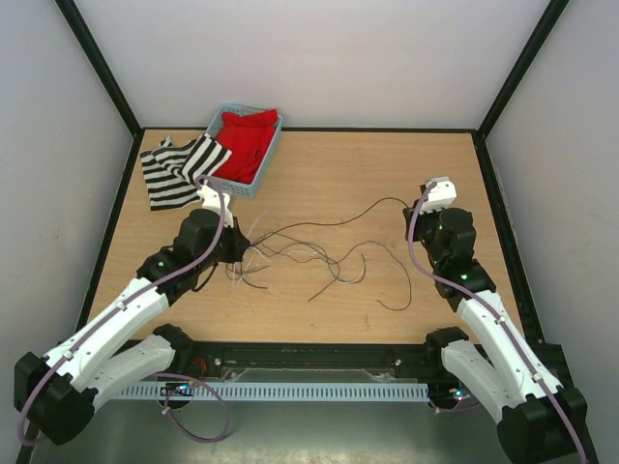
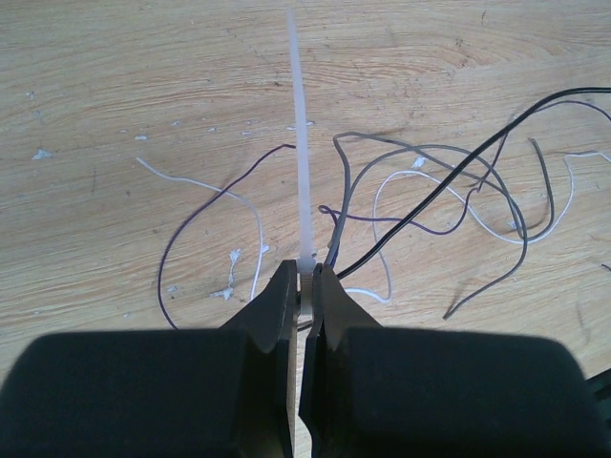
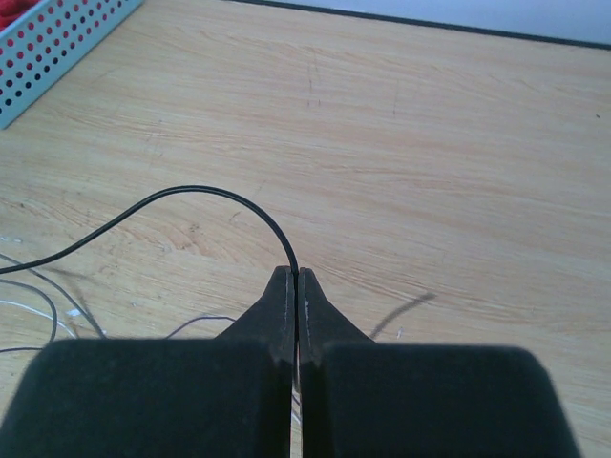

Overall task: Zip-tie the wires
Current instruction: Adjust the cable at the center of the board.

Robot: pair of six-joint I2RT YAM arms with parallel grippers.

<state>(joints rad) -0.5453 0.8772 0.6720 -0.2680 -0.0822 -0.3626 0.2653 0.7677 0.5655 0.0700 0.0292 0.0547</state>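
Text, labels, brands: none can be read in any of the three views.
Numbers, signs: none can be read.
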